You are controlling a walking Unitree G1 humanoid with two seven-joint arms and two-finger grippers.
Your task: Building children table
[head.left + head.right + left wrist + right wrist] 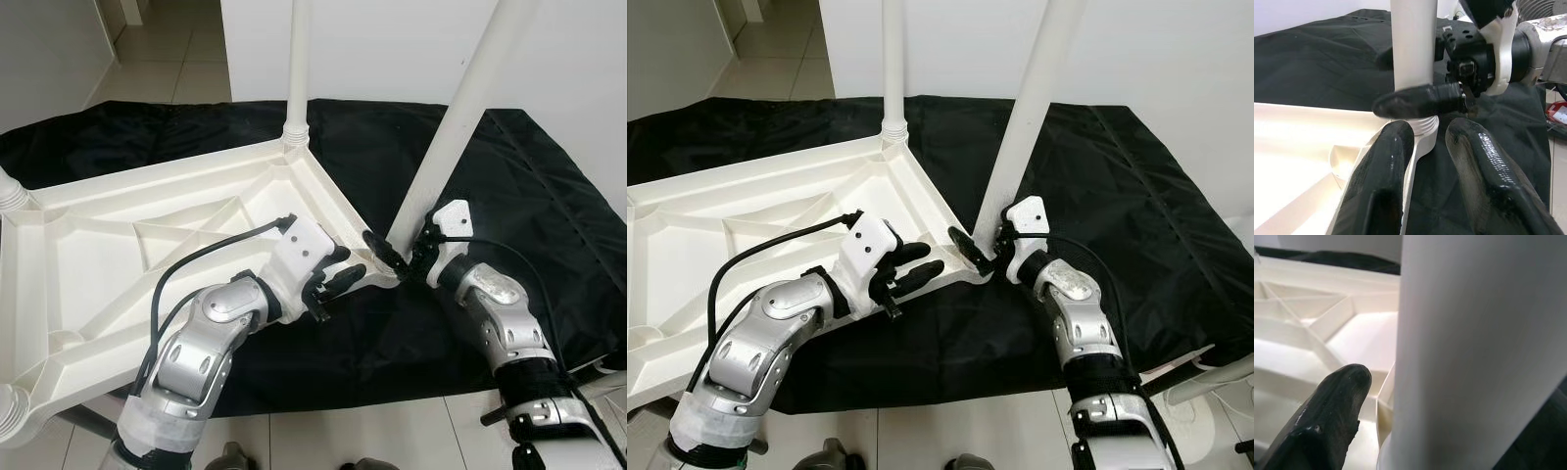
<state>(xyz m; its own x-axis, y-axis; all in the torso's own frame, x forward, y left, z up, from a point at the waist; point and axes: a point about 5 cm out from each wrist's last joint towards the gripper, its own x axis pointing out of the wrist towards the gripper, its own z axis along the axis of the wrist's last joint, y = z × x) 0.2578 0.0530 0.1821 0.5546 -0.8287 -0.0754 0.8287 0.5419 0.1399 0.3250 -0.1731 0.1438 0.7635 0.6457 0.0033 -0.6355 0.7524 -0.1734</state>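
White table top (147, 235) lay upside down on a black cloth (529, 196), ribs up. Right gripper (392, 257) clasped the tilted white leg (460, 117) at its base, at the near corner socket. Left gripper (916, 266) sat just beside that corner, fingers (1386, 166) spread, grasping nothing. Another leg (299, 69) stood upright at the far corner.
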